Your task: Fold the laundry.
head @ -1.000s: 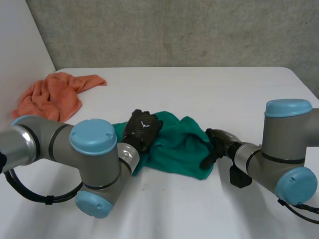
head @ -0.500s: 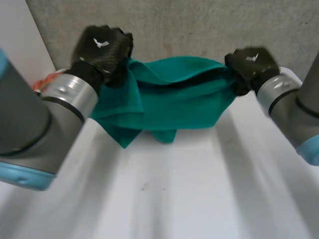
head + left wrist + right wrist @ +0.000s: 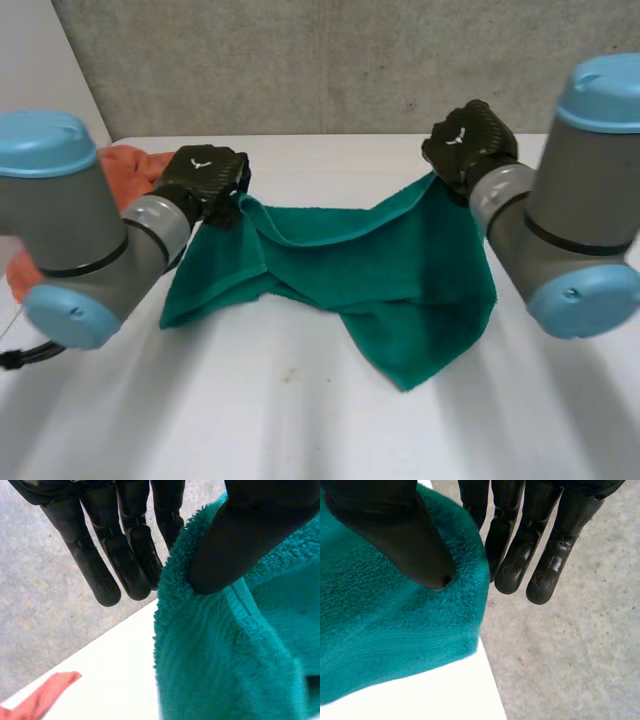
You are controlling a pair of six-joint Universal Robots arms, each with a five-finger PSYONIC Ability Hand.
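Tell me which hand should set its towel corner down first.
Left, probably. The left hand and right hand each pinch an upper corner of the green towel, but the left sits lower, nearer the table.

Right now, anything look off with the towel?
The green towel hangs lopsided between the left hand and right hand. Its top edge sags, the side by the left hand is doubled over, and one lower corner droops to a point toward the right arm. An orange towel lies crumpled beyond the left arm.

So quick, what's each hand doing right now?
Left hand: pinching one corner of the green towel.
Right hand: pinching another corner of it.
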